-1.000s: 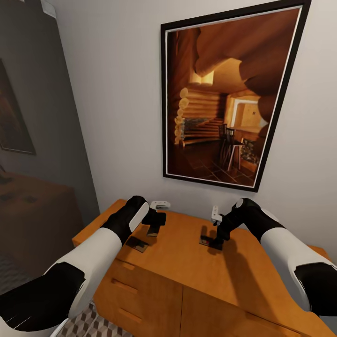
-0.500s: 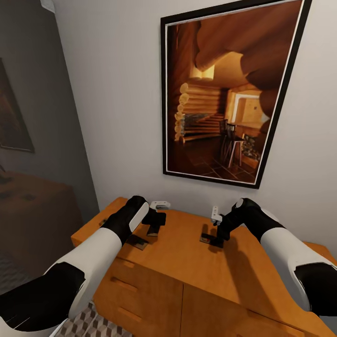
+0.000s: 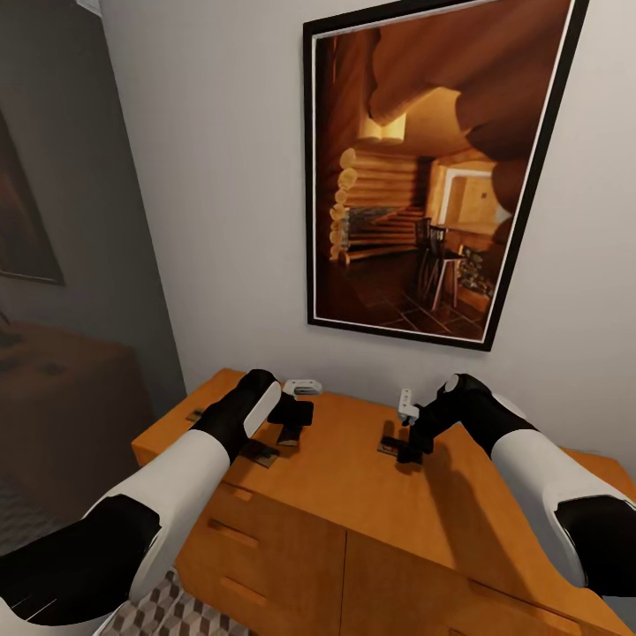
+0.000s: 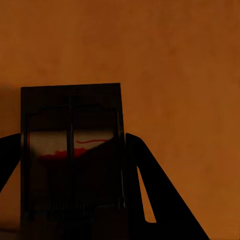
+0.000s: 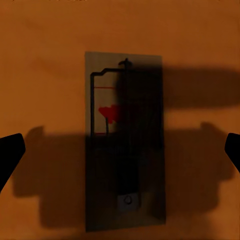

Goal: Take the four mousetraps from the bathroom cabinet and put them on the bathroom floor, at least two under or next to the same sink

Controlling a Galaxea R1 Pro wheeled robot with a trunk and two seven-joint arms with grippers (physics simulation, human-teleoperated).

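Bare cabinet [image 3: 353, 477] top lies open between both mousetraps; wall [image 3: 221, 221] behind.

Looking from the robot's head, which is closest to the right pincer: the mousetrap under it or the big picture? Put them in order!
From the right pincer:
1. The mousetrap, lying on the cabinet top right beneath it.
2. The big framed picture, hanging high on the wall above.
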